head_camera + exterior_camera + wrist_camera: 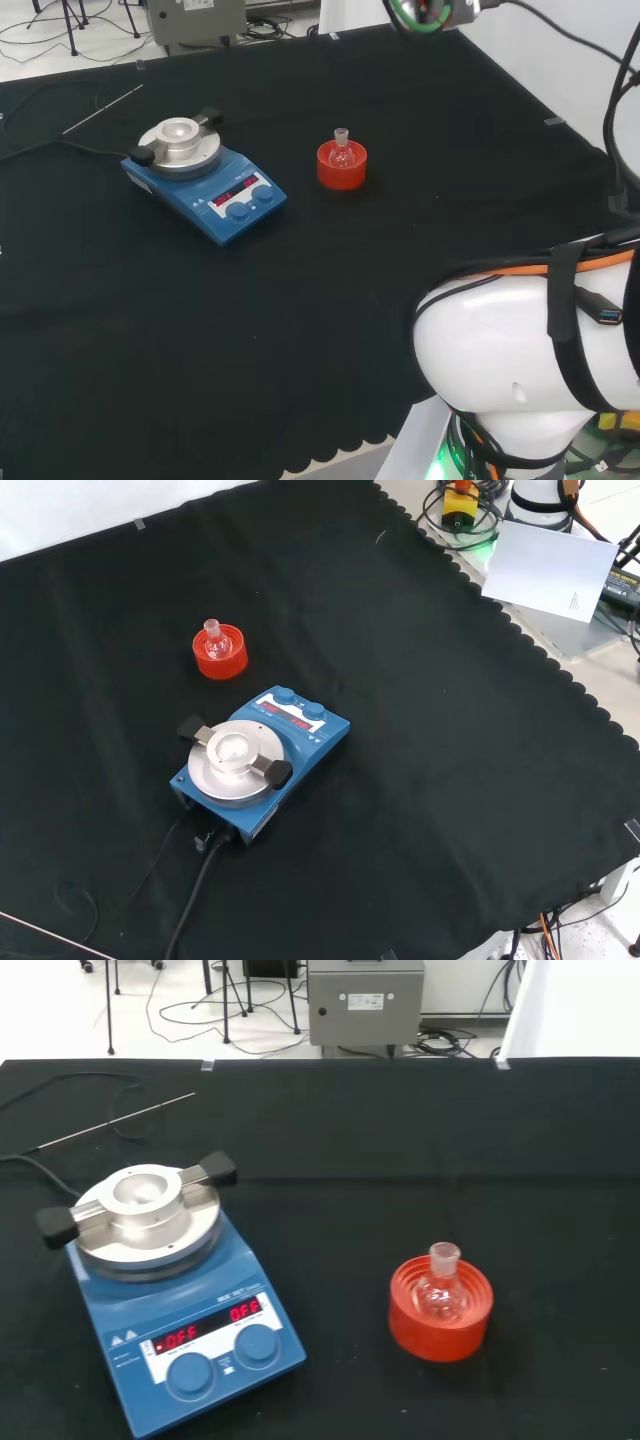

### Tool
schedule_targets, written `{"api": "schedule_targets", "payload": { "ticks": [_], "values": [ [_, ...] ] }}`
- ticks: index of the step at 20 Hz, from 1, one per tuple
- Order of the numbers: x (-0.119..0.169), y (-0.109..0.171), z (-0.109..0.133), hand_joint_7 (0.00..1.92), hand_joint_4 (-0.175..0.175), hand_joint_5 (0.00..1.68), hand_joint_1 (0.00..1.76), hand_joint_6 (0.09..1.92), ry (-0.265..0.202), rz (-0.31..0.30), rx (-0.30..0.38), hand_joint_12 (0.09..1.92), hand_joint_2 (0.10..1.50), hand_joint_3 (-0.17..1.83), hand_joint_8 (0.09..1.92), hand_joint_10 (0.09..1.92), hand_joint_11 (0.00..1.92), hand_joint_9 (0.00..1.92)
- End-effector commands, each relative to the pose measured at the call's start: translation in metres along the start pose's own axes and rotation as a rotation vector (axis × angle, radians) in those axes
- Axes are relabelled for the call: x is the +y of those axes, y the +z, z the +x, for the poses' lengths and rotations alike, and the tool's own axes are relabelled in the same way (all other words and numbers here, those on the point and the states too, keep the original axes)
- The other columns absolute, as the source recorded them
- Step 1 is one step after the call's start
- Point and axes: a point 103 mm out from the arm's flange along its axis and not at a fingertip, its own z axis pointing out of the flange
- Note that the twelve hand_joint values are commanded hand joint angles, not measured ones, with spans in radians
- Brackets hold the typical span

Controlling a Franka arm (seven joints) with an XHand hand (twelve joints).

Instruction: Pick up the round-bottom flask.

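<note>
A small clear round-bottom flask point(342, 150) stands upright, neck up, in a red ribbed ring stand point(342, 168) near the middle of the black cloth in the head view. In the front view the flask point(214, 639) and its stand point(221, 655) are at the upper left. The wrist view looks down on the flask point(441, 1292) in the stand point(441, 1310) from a distance, with nothing touching it.
A blue hotplate stirrer point(203, 180) with a round metal top and a black cable stands left of the stand in the head view, and nearer the camera point(255, 760) in the front view. A thin metal rod point(102, 109) lies at the far left. The arm's white link point(530, 360) is at the lower right.
</note>
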Motion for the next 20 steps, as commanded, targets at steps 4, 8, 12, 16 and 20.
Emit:
{"api": "schedule_targets", "payload": {
  "ticks": [4, 8, 12, 16, 20],
  "values": [
    [0.026, 0.051, 0.002, 0.26, 0.002, 0.44, 0.37, 0.09, 0.04, -0.024, 0.122, 1.11, 1.21, 0.17, 0.49, 0.58, 0.0, 0.3],
    [0.056, 0.074, -0.015, 0.27, -0.003, 0.47, 0.4, 0.09, 0.047, -0.034, 0.151, 1.13, 1.19, 0.17, 0.5, 0.59, 0.0, 0.31],
    [0.09, 0.101, -0.037, 0.27, -0.008, 0.5, 0.44, 0.09, 0.042, -0.022, 0.172, 1.15, 1.18, 0.18, 0.51, 0.6, 0.0, 0.33],
    [0.115, 0.126, -0.058, 0.28, -0.012, 0.53, 0.47, 0.09, 0.07, -0.01, 0.191, 1.16, 1.17, 0.18, 0.52, 0.61, 0.0, 0.34],
    [0.133, 0.153, -0.072, 0.29, -0.015, 0.55, 0.51, 0.09, 0.087, -0.001, 0.238, 1.17, 1.15, 0.19, 0.52, 0.61, 0.0, 0.35]
  ]
}}
